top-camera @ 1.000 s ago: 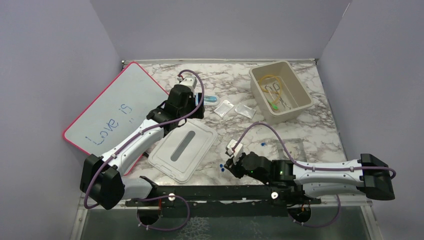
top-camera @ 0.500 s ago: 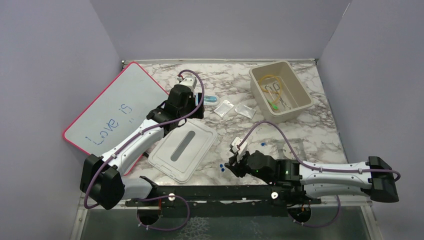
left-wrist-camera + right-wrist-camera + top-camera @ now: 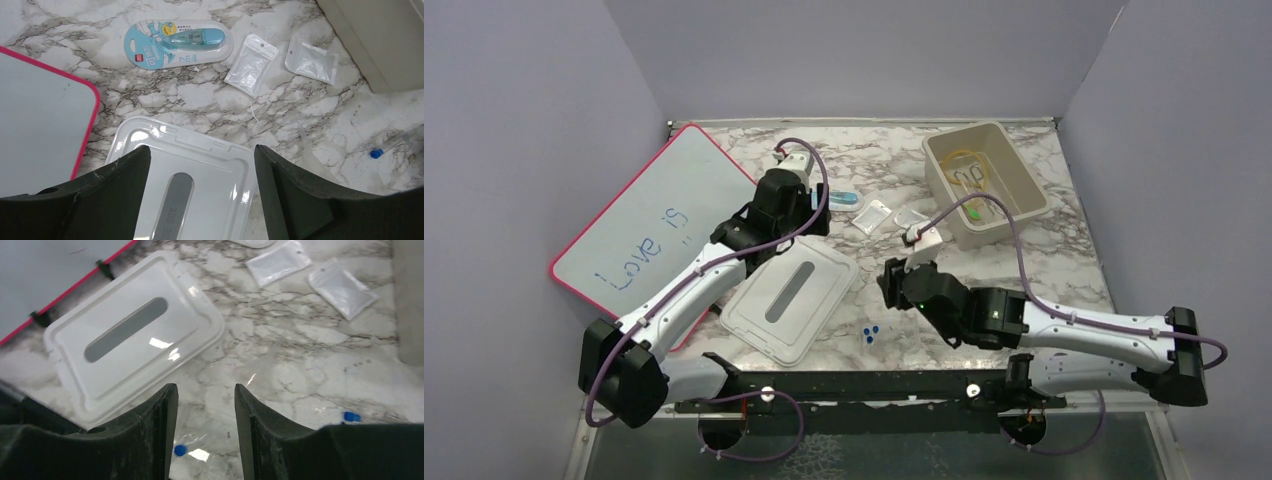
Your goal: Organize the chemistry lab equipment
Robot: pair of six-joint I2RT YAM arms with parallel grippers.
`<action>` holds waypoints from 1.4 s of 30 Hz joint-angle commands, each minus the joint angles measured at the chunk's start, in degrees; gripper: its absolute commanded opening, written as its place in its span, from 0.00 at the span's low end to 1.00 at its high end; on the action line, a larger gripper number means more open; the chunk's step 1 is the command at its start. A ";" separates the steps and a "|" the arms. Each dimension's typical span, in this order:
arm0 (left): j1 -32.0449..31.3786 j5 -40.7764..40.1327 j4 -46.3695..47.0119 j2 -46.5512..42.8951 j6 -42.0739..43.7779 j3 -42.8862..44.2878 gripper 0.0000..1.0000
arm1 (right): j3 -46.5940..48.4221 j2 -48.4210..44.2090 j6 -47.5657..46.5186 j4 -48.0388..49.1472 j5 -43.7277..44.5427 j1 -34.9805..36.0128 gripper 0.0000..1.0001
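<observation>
A beige bin [image 3: 1024, 200] at the back right holds amber tubing [image 3: 966, 160], metal forceps and a green stick [image 3: 973, 212]. Small clear tubes with blue caps [image 3: 870, 334] lie near the front edge; one cap [image 3: 179, 450] shows beside my right fingers. Another blue cap [image 3: 376, 153] lies to the right in the left wrist view. My right gripper [image 3: 205, 390] hangs open over bare marble, above and beyond those tubes, holding nothing [image 3: 892, 282]. My left gripper [image 3: 201, 150] is wide open above the far end of the white box lid [image 3: 190, 200], empty [image 3: 776, 228].
The lid [image 3: 789, 300] lies flat left of centre. A red-framed whiteboard [image 3: 654, 225] leans at the left. Two small clear zip bags [image 3: 873, 216] [image 3: 914, 221] and a blue correction-tape pack [image 3: 844, 200] lie between the left gripper and the bin. Grey walls enclose the table.
My right gripper has opened wider and moved away from the front edge toward the middle, leaving the blue-capped tubes on the table. The left arm has shifted only slightly.
</observation>
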 commanded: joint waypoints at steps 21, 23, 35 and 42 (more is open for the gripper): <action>0.35 2.05 2.30 -2.73 1.38 -2.27 0.79 | -6.20 14.46 34.45 -19.11 -5.76 -37.82 0.50; 0.35 2.14 2.36 -2.58 1.37 -2.41 0.79 | -6.97 16.12 33.74 -16.99 -6.37 -38.84 0.50; 0.61 1.75 2.40 -2.13 1.99 -2.63 0.79 | -8.25 22.60 32.67 -10.50 -7.01 -40.66 0.49; 0.78 1.97 2.41 -1.69 2.03 -2.63 0.79 | -8.84 23.63 32.39 -10.02 -7.71 -40.80 0.34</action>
